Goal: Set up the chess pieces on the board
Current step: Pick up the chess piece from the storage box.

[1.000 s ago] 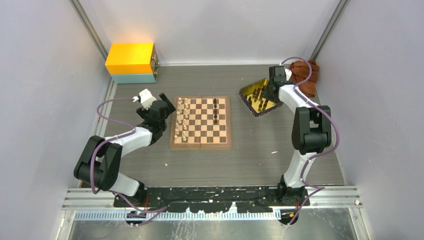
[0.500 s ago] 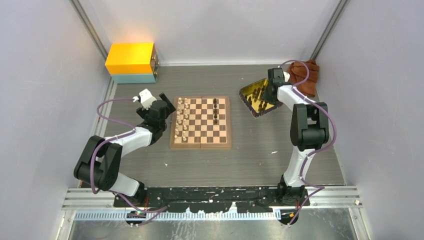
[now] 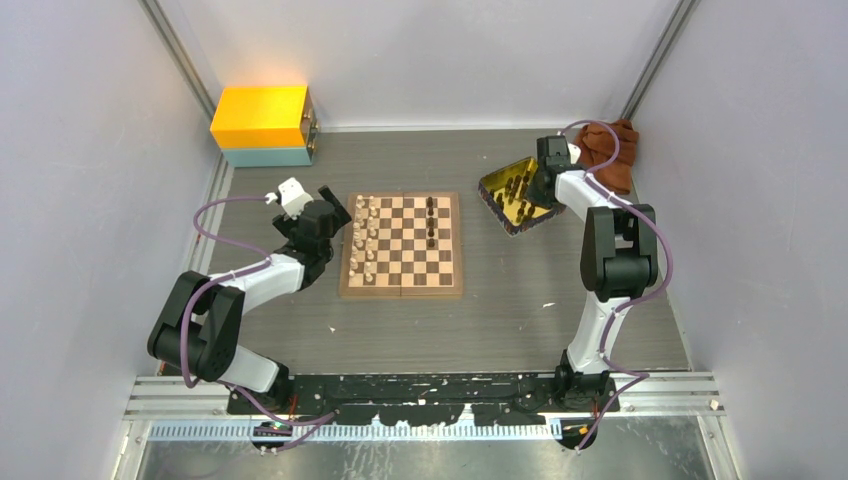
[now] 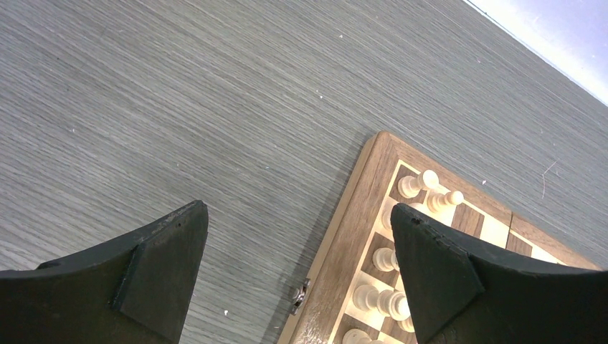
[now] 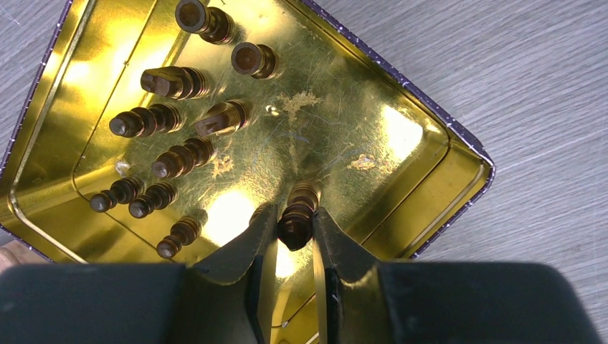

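Note:
The chessboard (image 3: 402, 286) lies mid-table with cream pieces (image 3: 368, 238) along its left columns and a few dark pieces (image 3: 431, 222) on the right half. My left gripper (image 3: 333, 208) is open and empty beside the board's left edge; its wrist view shows the board's border (image 4: 343, 256) and cream pieces (image 4: 419, 184) between the fingers. My right gripper (image 5: 295, 218) is shut on a dark chess piece (image 5: 295, 223) inside the yellow tray (image 5: 423, 154). Several more dark pieces (image 5: 176, 160) stand in the tray's left part. In the top view the right gripper (image 3: 537, 186) is over the tray (image 3: 497, 184).
A yellow and teal box (image 3: 263, 125) stands at the back left. A brown cloth (image 3: 610, 150) lies at the back right, behind the right arm. A small metal clasp (image 4: 299, 294) sticks out from the board's left edge.
The right wrist has shifted slightly over the tray between the earliest frame and now. The left arm has not moved.

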You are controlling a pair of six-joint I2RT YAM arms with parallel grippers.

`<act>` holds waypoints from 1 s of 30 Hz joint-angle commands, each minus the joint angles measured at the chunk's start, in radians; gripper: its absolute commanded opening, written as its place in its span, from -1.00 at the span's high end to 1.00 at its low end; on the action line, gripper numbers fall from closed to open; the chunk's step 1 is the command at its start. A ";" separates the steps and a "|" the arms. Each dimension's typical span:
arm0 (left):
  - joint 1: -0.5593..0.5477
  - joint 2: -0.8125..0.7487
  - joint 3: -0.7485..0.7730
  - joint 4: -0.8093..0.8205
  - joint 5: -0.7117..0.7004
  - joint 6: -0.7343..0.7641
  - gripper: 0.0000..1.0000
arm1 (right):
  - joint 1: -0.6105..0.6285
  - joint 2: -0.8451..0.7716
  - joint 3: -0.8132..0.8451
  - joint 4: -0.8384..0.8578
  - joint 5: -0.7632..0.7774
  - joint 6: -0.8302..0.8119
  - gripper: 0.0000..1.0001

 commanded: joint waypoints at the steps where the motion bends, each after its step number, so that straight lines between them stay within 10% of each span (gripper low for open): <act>1: -0.004 -0.020 0.017 0.045 -0.025 0.017 -0.97 | -0.007 -0.017 0.034 0.019 0.015 0.000 0.98; 30: -0.004 -0.031 0.013 0.039 -0.025 0.015 -0.96 | -0.009 -0.080 0.043 0.040 0.017 -0.021 0.99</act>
